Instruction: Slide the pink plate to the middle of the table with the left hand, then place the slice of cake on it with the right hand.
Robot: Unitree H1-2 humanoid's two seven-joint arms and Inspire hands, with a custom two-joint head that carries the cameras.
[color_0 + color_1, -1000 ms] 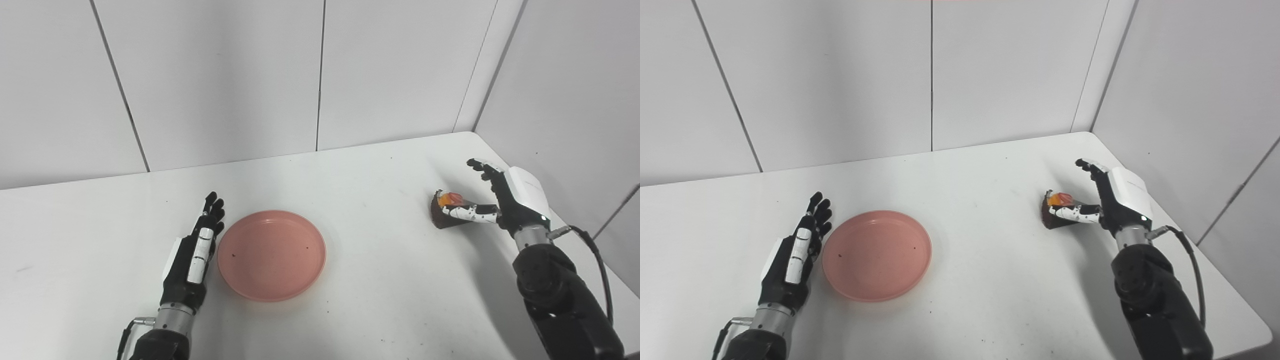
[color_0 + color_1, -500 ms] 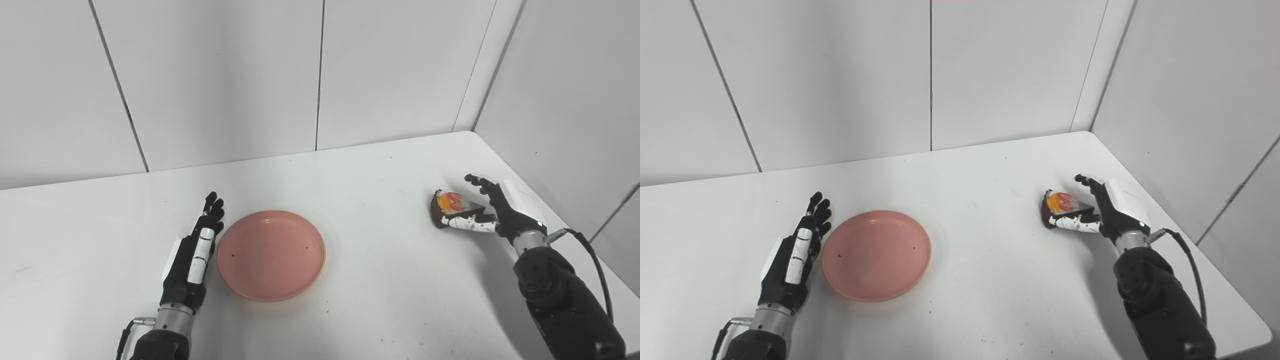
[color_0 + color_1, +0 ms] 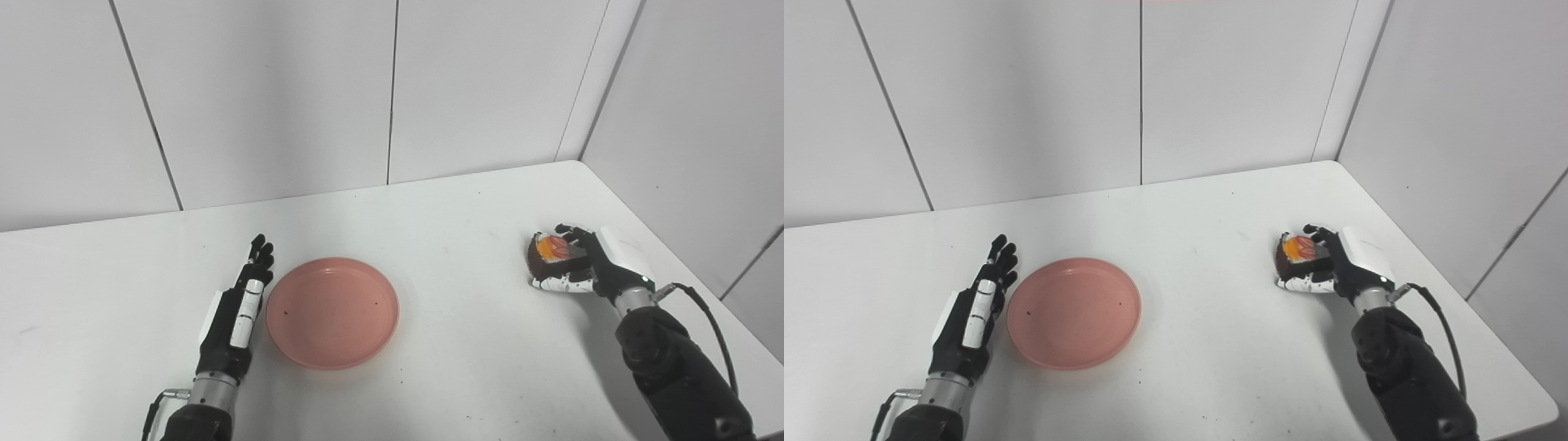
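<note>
In the left eye view, the left hand (image 3: 236, 312) is upright on its side at the table (image 3: 465, 361), fingers straight and holding nothing; the pink plate (image 3: 332, 312) is sitting just beside it, toward the right hand. In the right eye view, the right hand (image 3: 1344, 266) is wrapping its fingers and thumb around the slice of cake (image 3: 1297, 256), which is resting on the table.

Pink plate (image 3: 332, 312), brown cake slice (image 3: 545, 257) topped orange, white table (image 3: 465, 220).
</note>
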